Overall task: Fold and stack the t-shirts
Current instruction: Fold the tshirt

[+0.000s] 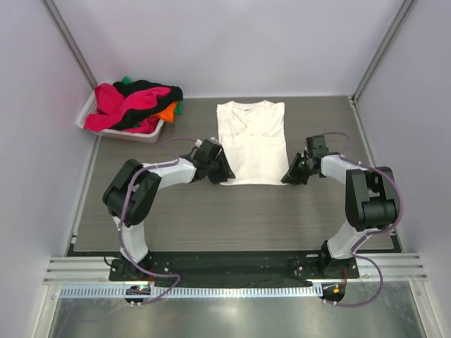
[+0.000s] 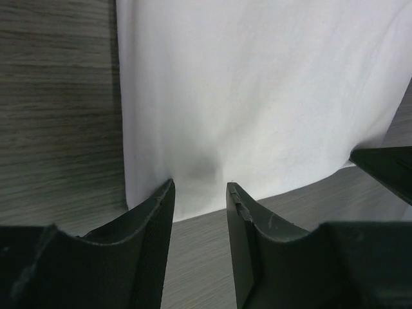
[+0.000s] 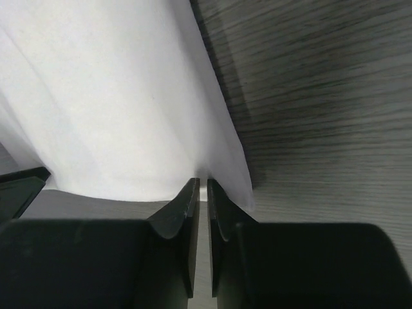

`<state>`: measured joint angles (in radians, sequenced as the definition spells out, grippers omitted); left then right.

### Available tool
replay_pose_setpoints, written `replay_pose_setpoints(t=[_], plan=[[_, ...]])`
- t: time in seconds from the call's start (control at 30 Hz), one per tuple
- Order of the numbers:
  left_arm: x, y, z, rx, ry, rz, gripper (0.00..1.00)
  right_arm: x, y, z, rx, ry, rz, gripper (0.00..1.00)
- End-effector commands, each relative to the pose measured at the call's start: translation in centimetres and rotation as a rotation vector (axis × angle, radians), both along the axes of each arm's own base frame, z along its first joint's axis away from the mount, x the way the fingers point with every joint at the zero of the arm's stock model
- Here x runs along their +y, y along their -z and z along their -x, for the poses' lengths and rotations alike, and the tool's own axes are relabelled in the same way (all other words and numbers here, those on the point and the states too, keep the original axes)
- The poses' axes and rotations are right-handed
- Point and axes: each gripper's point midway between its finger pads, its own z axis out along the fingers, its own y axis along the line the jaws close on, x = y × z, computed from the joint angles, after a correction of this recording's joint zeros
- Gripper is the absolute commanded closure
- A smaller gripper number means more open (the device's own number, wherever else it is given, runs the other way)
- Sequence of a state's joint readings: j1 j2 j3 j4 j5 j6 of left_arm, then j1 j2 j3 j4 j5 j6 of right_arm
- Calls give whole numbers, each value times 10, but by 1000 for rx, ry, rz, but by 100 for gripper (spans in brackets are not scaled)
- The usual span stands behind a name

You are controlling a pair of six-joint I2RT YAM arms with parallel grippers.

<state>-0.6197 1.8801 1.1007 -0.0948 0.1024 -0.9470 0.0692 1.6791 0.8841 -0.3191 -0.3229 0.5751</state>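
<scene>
Currently your right tool is empty, nearly shut at the hem of the white t-shirt; your left tool straddles it, jaws apart.

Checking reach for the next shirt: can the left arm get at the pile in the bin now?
Probably yes: the bin sits on its side, bare table between, though the left gripper is at the white t-shirt hem.

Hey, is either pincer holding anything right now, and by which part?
The right pincer is empty, nearly shut at the white t-shirt's near hem. The left pincer straddles that hem, open.
</scene>
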Motion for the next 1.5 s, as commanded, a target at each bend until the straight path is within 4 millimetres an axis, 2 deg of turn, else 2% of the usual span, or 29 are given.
replay_pose_setpoints(t=[0.0,0.07,0.1,0.13,0.2,0.3,0.4,0.53,0.57,0.7,0.87,1.0,1.03,1.1,1.37,1.47], plan=[[35,25,29,73,-24,-139,58,-39,14,20,45,54,191,82],[42,8,31,47,-14,-162,47,-45,-1,18,10,62,220,64],[45,-3,25,12,-25,-182,43,-49,-6,22,15,68,238,56],[50,-8,30,19,-21,-208,35,-52,-16,19,-8,79,258,37],[56,-31,25,-32,-32,-229,31,-56,-35,21,-46,97,271,30],[61,-55,27,-66,-43,-225,24,-57,-49,24,-81,119,264,27],[65,-64,34,-75,-61,-199,22,-53,-44,31,-64,111,247,27],[60,-55,43,-58,-57,-147,23,-57,-31,37,-37,115,268,29],[62,-46,48,-40,-57,-143,23,-57,-28,37,-30,117,268,30],[54,-34,54,-20,-66,-77,24,-52,-19,27,-42,109,244,36],[43,-25,51,-25,-81,-39,27,-52,-5,15,-41,114,238,43],[35,-15,49,-17,-90,-25,29,-51,14,15,-6,109,230,51],[32,-14,48,-22,-91,-21,30,-51,17,15,0,109,229,55],[29,-4,49,0,-97,-26,32,-51,23,17,10,105,230,60],[14,12,40,2,-121,-9,39,-52,30,23,26,101,229,73],[9,18,38,13,-121,-2,47,-53,32,23,29,101,230,75]])
